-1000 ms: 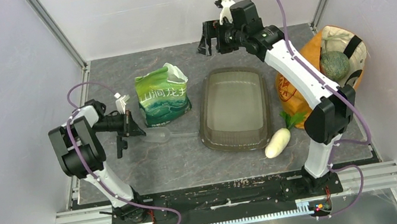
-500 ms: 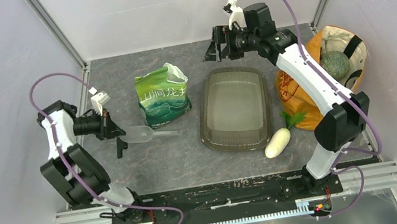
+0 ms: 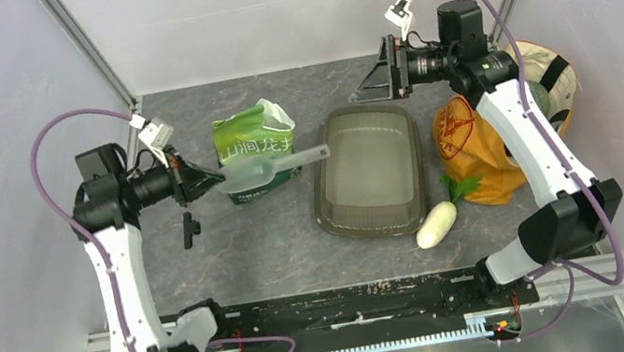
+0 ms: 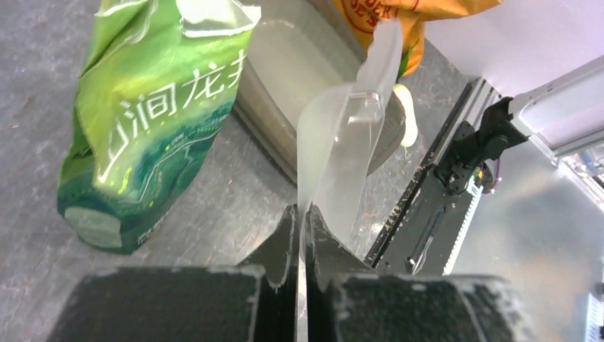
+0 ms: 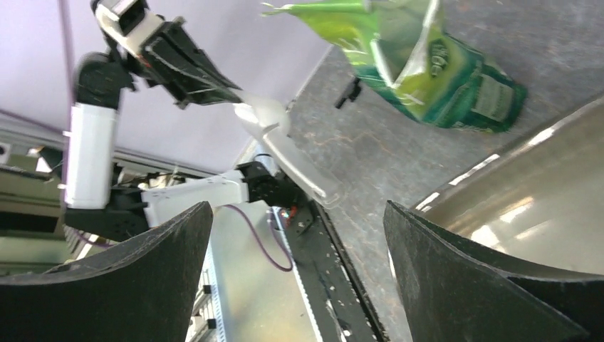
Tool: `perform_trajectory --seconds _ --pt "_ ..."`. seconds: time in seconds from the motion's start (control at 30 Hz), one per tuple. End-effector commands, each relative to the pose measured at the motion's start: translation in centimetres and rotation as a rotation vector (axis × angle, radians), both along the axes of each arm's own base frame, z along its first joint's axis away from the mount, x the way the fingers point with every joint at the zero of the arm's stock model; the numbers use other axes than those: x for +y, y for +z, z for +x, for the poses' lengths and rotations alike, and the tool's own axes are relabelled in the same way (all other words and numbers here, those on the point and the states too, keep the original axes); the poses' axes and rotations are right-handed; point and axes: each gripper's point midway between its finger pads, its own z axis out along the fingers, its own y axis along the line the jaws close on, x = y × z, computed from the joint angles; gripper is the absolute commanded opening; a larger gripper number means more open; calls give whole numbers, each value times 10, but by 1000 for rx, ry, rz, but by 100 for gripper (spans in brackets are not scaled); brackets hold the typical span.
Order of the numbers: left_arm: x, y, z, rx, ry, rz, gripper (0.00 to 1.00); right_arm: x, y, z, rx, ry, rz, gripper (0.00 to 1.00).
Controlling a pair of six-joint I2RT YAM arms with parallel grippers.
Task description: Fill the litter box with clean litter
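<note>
A dark grey stone-patterned table [image 3: 255, 260] sits between pale walls. Right of centre lies the litter box [image 3: 367, 170], a smoky translucent tray whose floor shows only a smooth pale sheen. At its 9 o'clock stands a green printed bag [image 3: 256, 150], top torn open, contents hidden. The left gripper [image 3: 207, 179] is pinched tight on a clear plastic scoop [image 3: 256, 172], whose handle reaches the tray's left rim. The right gripper [image 3: 376, 81] hovers at the tray's 12 o'clock, jaws spread wide, holding nothing. At 3 o'clock an orange-and-cream fabric bag [image 3: 473, 141] holds a round green gourd [image 3: 525, 102]. A white oval vegetable [image 3: 436, 223] lies at 5 o'clock.
</note>
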Motion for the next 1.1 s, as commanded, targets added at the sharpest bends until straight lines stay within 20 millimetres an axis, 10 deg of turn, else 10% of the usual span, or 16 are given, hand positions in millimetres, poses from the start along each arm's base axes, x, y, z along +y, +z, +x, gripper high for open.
perform_trajectory --seconds 0.0,0.57,0.83,1.07 --pt "-27 67 28 -13 104 -274 2 5 49 -34 -36 98 141 97" --pt "-93 103 47 47 -138 -385 2 19 74 -39 35 173 273 89" --pt "-92 112 44 -4 -136 -380 2 -5 63 -61 129 233 249 80" --pt "-90 115 41 3 -161 -383 2 -21 44 -29 223 64 255 79"
